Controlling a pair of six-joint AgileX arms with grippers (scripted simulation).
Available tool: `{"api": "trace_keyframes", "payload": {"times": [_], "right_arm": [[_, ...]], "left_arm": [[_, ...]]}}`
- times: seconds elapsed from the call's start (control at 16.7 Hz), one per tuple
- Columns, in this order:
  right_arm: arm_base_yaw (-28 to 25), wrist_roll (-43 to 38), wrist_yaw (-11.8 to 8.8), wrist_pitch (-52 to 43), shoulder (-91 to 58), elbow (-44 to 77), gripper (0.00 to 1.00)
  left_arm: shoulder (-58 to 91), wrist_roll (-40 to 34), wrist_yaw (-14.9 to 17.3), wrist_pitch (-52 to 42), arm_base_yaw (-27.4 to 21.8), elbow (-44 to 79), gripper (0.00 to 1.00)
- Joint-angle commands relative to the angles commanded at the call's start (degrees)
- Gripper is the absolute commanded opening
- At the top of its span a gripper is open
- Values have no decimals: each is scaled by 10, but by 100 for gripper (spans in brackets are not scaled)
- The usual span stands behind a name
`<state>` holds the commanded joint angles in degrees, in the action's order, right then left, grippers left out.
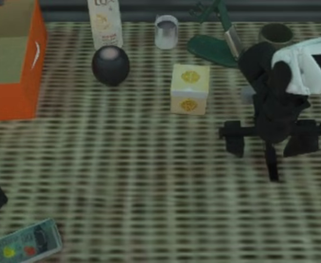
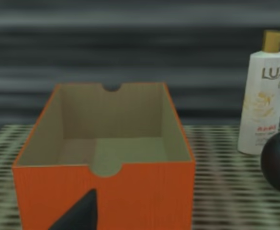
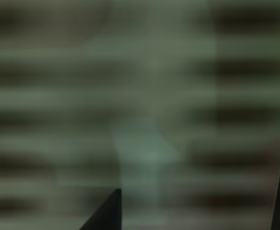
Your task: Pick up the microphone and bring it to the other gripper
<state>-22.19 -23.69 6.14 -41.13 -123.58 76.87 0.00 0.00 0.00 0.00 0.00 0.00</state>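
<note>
Woven mat below: my right gripper point(image 1: 272, 143), spread wide, hovers over the microphone point(image 1: 271, 163); next, descend and clamp

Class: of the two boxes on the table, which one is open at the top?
The orange box at the table's left edge: its cardboard inside shows. The cream cube box mid-table is closed.

The desk point(image 1: 149, 186) wears a woven check of pale green and dark brown. At upper left sits a bright orange cardboard box point(image 1: 29, 60) with a tan inside. A white bottle point(image 1: 105, 24) carries gold print, beside a glossy black ball point(image 1: 111, 66) with a pale top. The cream cube box point(image 1: 190, 89) bears yellow emblems.
</note>
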Motion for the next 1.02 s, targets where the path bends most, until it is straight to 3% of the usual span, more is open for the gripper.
{"api": "trace_keyframes", "payload": {"times": [0.6,1.02], "right_arm": [[0,0,0,0,0,0,2],[0,0,0,0,0,0,0]], "left_arm": [[0,0,0,0,0,0,100],[0,0,0,0,0,0,100]]}}
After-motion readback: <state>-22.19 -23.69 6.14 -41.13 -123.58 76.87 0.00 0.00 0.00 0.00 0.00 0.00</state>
